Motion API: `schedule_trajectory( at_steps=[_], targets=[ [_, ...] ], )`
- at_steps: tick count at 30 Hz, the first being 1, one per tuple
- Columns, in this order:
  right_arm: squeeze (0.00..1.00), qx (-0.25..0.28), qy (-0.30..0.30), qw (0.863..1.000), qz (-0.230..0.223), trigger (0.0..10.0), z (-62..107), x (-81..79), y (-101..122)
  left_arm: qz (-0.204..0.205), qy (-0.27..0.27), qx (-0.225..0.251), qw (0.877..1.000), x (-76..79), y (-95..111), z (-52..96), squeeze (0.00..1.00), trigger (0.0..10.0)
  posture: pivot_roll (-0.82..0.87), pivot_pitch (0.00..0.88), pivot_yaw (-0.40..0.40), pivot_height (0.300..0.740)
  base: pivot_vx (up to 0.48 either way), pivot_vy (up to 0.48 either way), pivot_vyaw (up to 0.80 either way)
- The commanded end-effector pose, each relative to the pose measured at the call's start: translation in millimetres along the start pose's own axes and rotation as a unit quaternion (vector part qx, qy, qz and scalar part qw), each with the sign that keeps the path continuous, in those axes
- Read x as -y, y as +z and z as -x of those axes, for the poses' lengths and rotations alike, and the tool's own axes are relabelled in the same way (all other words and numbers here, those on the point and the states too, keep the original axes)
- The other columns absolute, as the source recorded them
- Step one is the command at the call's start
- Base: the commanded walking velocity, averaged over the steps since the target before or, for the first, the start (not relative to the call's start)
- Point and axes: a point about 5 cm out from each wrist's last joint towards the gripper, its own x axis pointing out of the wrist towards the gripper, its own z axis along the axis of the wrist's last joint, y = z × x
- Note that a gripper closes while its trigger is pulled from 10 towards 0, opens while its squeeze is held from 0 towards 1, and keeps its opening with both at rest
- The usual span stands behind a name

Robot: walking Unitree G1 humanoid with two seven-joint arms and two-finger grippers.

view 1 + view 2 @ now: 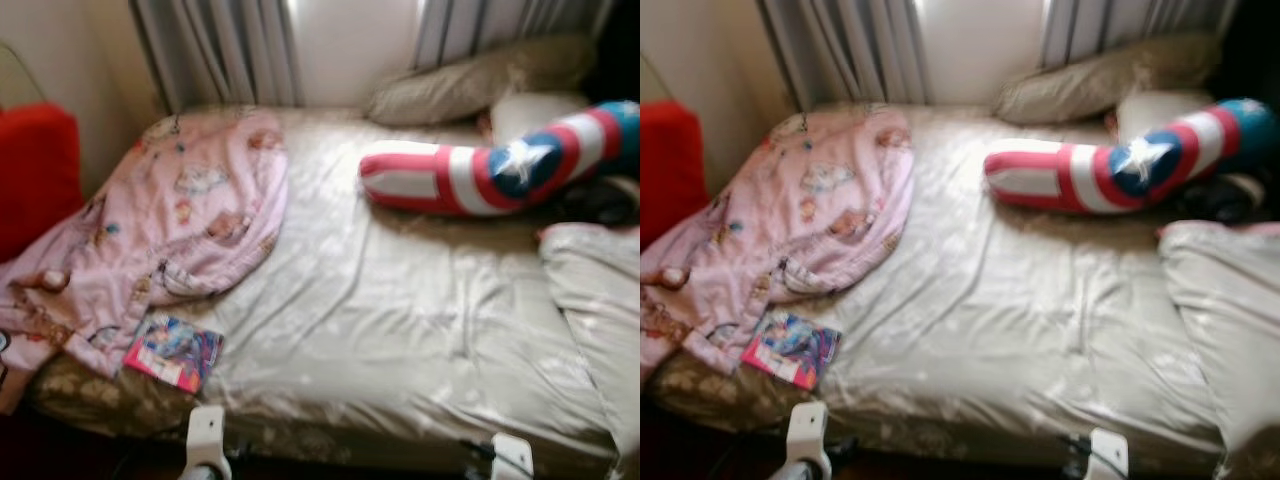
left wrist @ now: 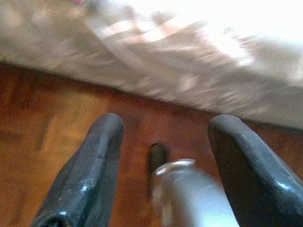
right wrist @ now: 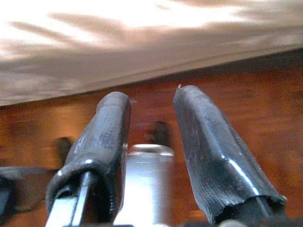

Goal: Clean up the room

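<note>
Pink, the cartoon-print blanket [image 1: 170,220] is lying crumpled over the bed's [image 1: 400,300] left corner, likely tossed aside; a bright booklet [image 1: 173,352] is resting just beside its hem near the front edge. Farther right, a red, white and blue star pillow [image 1: 500,170] is curling against the pillows; both arms are moving higher than the mattress, left pincer [image 2: 165,137] and right pincer [image 3: 151,118] each open over wooden floor [image 2: 42,127], gripping nothing.
</note>
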Motion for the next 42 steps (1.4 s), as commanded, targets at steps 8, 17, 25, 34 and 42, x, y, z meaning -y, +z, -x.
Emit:
schedule_trajectory(
  at_steps=[8, 17, 25, 34, 42],
  targets=[
    [0.00, -0.009, -0.003, 1.000, 0.004, 10.0, -0.4, -5.9, -3.8, -0.002, -0.005, -0.003, 1.000, 2.8, -0.7, -0.3, 0.00, 10.0, 0.04, 0.045, 0.022, 0.740, 0.000, 0.480, 0.00],
    [0.00, -0.009, 0.002, 1.000, 0.007, 10.0, -1.3, -15.5, -5.5, -0.002, -0.006, -0.006, 1.000, 1.9, -3.5, 0.6, 0.00, 10.0, 0.03, 0.035, 0.021, 0.740, 0.000, 0.480, 0.00],
    [0.00, -0.016, -0.005, 1.000, 0.001, 10.0, 8.7, 11.2, -25.0, -0.003, -0.006, -0.009, 1.000, 2.5, -5.4, 0.9, 0.00, 10.0, 0.04, 0.032, 0.024, 0.740, 0.000, 0.480, 0.00],
    [0.00, -0.025, -0.021, 0.999, -0.002, 10.0, 21.0, 51.2, -31.9, -0.005, -0.007, -0.009, 1.000, 3.2, -4.6, 0.6, 0.00, 10.0, 0.04, 0.032, 0.026, 0.740, 0.000, 0.480, 0.00],
    [0.00, -0.032, -0.017, 0.999, 0.002, 10.0, 15.6, 35.5, -31.0, -0.004, -0.006, -0.007, 1.000, 2.8, -3.6, 0.5, 0.00, 10.0, 0.04, 0.037, 0.025, 0.740, 0.000, 0.480, 0.00]
  ],
)
